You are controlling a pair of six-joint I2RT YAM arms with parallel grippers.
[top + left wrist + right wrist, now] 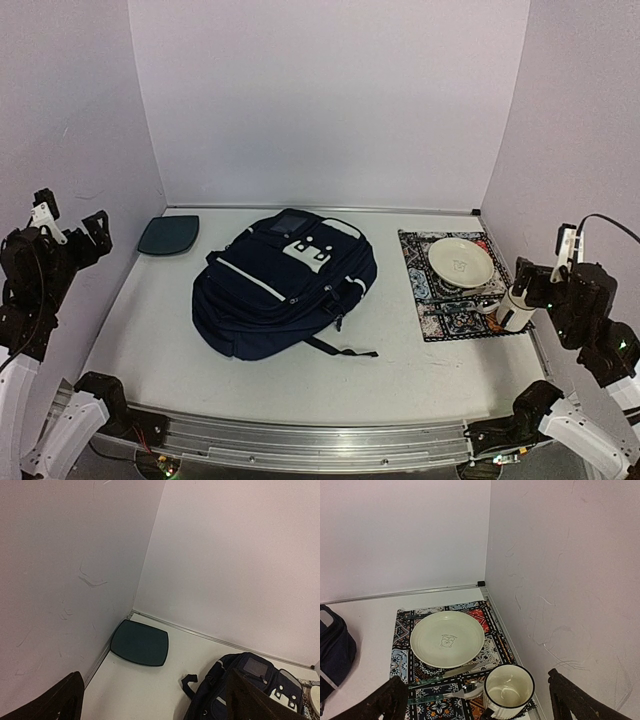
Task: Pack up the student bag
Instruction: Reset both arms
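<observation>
White tabletop (300, 375), walled on three sides, is bearing the student bag (285, 290), which is lying flat at its centre. Left gripper (155, 695) and right gripper (475, 695) are hanging wide open and empty, well apart from it. Opening it is probably calling for one arm pinning the fabric while the other is drawing a zip.

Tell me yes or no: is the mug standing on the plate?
No, the mug stands upright on the patterned mat, beside the plate rather than on it.
</observation>
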